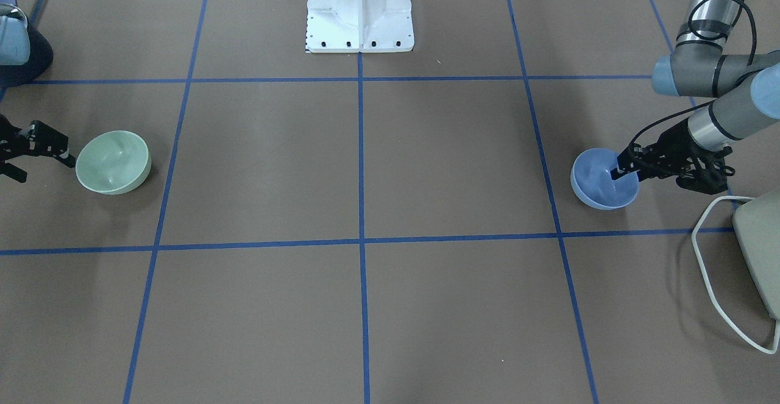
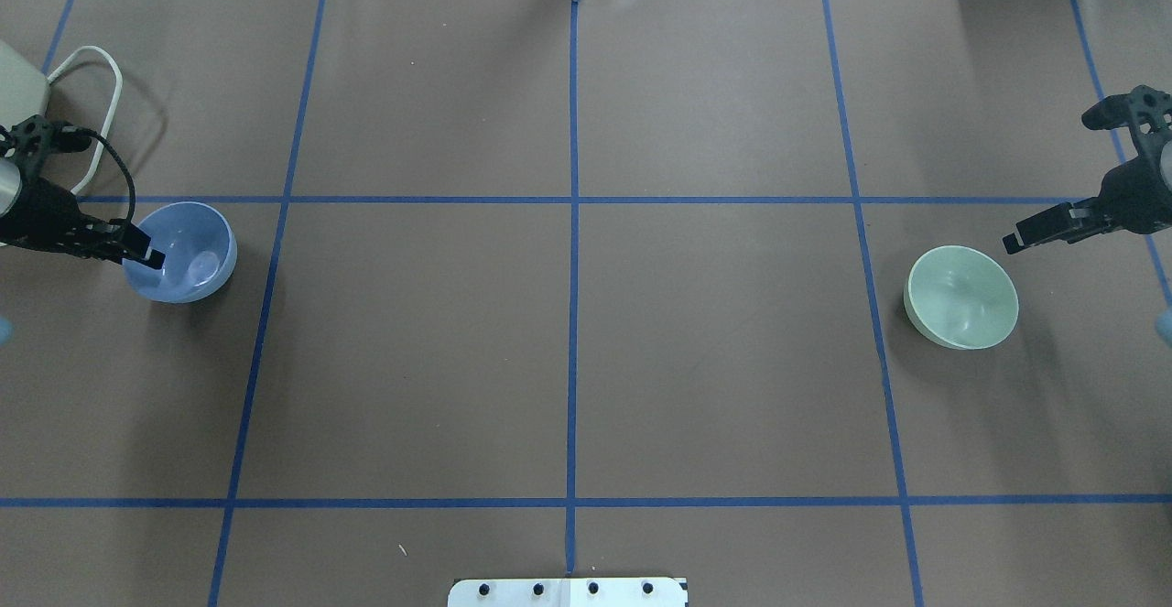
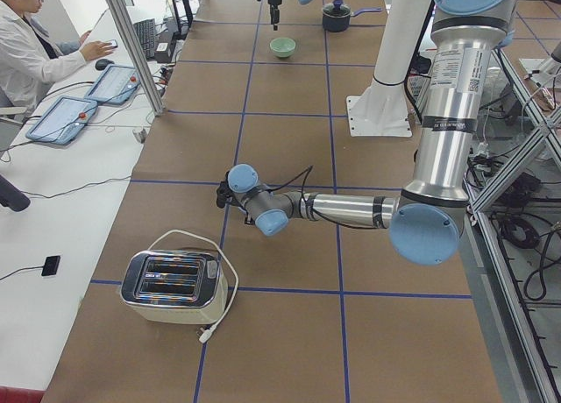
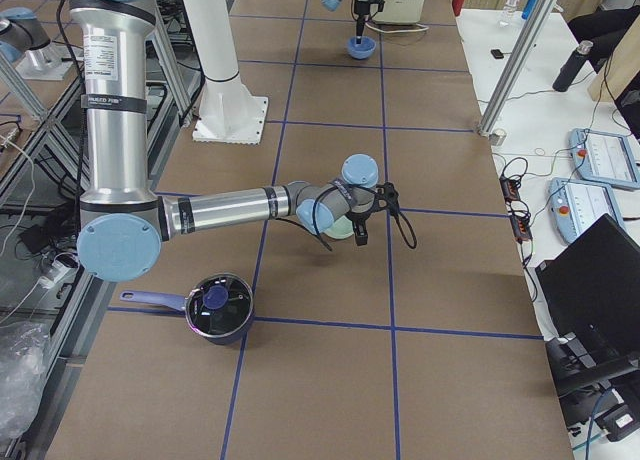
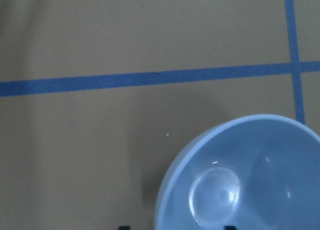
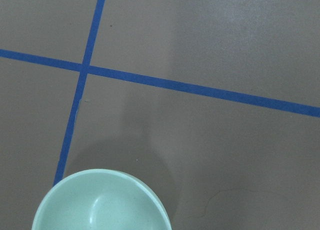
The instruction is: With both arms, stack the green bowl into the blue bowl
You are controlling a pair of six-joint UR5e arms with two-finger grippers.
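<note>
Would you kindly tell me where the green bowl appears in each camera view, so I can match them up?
Front-facing: green bowl at left.
Overhead: bowl at right.
Exterior left: bowl at far end, top centre.
Exterior right: bowl at centre, partly behind the right arm.
Left wrist: not in view.
Right wrist: bowl at bottom left.
Shared landmark: white pedestal base, in all four exterior views.

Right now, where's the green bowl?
Overhead view: the green bowl sits at far right, just right of a blue tape line, the right gripper close beside it.
</note>
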